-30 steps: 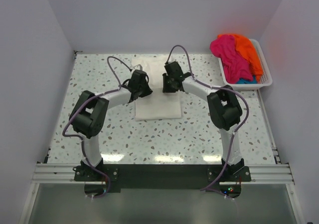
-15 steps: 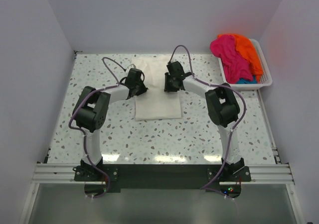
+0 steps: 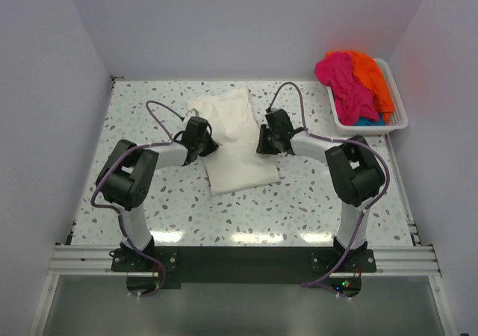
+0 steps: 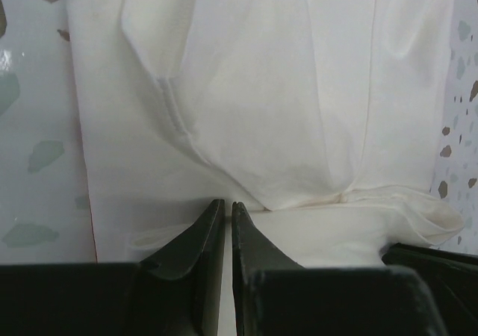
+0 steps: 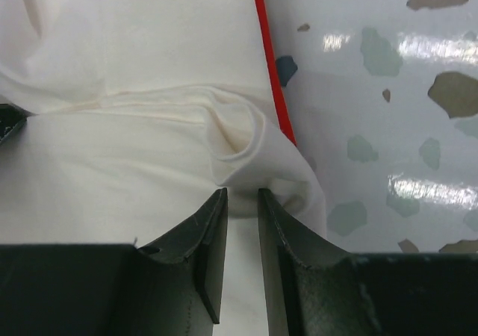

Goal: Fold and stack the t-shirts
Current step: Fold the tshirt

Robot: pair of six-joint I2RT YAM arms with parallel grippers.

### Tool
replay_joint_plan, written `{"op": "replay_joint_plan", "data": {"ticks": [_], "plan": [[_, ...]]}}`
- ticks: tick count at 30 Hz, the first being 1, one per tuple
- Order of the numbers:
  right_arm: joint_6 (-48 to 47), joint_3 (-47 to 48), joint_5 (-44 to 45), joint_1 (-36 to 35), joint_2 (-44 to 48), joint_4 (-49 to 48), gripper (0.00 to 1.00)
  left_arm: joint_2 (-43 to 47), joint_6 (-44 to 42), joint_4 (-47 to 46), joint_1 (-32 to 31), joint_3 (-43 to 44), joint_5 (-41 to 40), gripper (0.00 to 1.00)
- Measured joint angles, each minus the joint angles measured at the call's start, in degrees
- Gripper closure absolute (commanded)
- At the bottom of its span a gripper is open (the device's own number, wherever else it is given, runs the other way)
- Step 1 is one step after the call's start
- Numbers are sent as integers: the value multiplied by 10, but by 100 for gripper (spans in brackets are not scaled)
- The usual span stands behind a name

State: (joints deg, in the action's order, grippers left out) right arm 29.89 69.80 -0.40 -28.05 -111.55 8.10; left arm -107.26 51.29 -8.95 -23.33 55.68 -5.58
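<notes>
Top external: soft, creased cream t-shirt (image 3: 235, 153)

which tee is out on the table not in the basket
The cream-white tee, lying on the speckled table; the pink tee, orange tee and teal tee are heaped in the white basket.

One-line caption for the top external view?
Left gripper and right gripper press on opposite sides of the cream-white t-shirt; pink tee, orange tee and teal tee fill the basket.
</notes>
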Motion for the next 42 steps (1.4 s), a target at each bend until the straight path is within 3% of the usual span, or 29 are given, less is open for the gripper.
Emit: {"op": "replay_joint_plan", "data": {"ticks": [12,14,17,25,32,38,42], "plan": [[38,-134,-34,-15,102,-27,71,19,-15,0,-4,-24,24,86],[38,-135,-31,-20,108,-18,68,19,-20,-1,-4,-24,28,81],[36,-133,-16,-24,122,4,60,27,-35,6,-4,-24,32,66],[8,-33,11,3,119,62,57,96,-66,70,-3,2,8,56],[-9,-5,11,9,109,68,59,159,-77,92,-2,0,-7,70],[-17,-6,9,4,96,78,60,161,-80,104,-9,-19,-4,83],[-20,-6,9,-3,93,78,60,146,-81,99,-19,-30,6,87]]}}
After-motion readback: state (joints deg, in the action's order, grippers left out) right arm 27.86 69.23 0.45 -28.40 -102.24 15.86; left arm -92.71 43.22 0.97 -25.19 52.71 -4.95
